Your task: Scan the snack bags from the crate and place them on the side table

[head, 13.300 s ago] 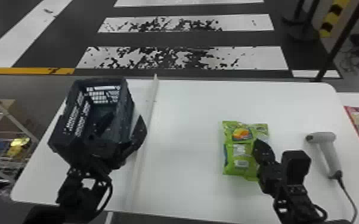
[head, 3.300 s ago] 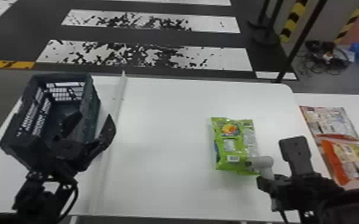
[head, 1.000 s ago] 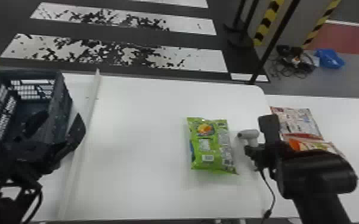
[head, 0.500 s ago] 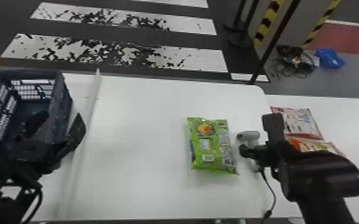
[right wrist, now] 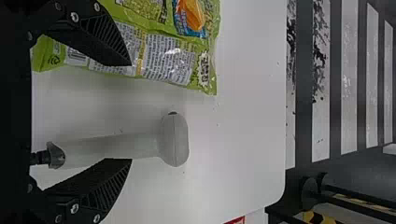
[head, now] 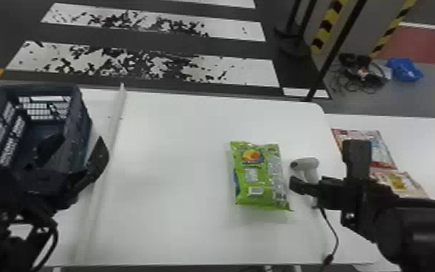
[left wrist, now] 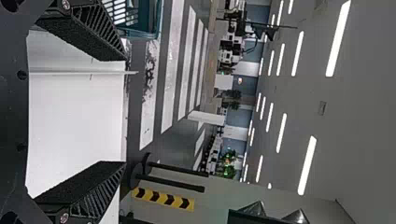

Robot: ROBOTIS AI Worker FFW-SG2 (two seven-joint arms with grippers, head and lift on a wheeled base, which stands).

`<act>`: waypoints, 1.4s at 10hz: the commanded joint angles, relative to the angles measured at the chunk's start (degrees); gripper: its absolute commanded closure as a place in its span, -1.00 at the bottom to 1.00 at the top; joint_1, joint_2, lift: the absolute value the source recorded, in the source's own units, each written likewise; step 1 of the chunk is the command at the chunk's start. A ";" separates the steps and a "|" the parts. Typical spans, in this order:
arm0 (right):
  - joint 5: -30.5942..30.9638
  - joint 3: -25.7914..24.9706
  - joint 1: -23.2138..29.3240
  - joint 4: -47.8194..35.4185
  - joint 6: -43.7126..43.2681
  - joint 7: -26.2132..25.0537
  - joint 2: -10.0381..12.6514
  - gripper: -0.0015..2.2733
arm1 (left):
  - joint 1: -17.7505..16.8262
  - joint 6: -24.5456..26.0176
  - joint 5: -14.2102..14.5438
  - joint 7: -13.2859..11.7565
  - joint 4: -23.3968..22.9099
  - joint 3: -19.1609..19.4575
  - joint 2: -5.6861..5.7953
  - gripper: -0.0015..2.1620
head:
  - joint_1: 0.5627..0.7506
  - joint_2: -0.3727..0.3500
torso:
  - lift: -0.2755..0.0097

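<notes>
My left arm [head: 5, 240] comes in at the lower left of the head view, running up and away from me to my left hand [head: 80, 139]. A dark cable loops beside that wrist. Both flat black fingers [left wrist: 88, 35] of my left hand [left wrist: 125, 111] stand wide apart. Well away from it, my right arm [head: 417, 231] enters from the lower right and slants inward, its wrist bearing an upright black block [head: 357, 159]. My right hand [head: 305, 187] is spread too, a broad gap between its fingers [right wrist: 100, 39].
</notes>
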 commanded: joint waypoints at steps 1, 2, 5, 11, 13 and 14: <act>-4.90 -1.84 1.15 -1.85 2.52 1.63 0.37 -0.84 | 0.00 -0.07 0.00 0.00 0.09 -0.01 -0.01 -0.92 | 0.41 -0.27 | 0.58; -6.66 -2.20 1.24 -1.85 3.58 2.42 0.54 -0.84 | 0.00 -0.07 0.00 0.00 0.18 -0.01 -0.01 -0.92 | 0.41 -0.25 | 0.58; -7.10 -1.23 0.97 0.79 3.93 4.18 1.16 -0.84 | 0.09 -0.07 0.00 -0.09 0.27 -0.09 -0.01 -0.92 | 0.41 -0.14 | 0.58; -6.13 0.44 -5.35 13.89 3.05 11.04 0.81 -0.88 | 0.27 -0.25 0.00 -0.09 0.53 -0.09 -0.01 -0.92 | 0.41 -0.06 | 0.58; -5.08 0.53 -7.11 18.02 2.87 15.34 0.28 -0.11 | 0.27 -0.25 0.00 -0.09 0.53 -0.09 -0.01 -0.92 | 0.41 -0.04 | 0.58; -4.81 0.44 -7.20 18.02 2.52 15.34 0.37 0.85 | 0.27 -0.25 0.00 -0.09 0.62 -0.09 -0.01 -0.92 | 0.41 -0.03 | 0.58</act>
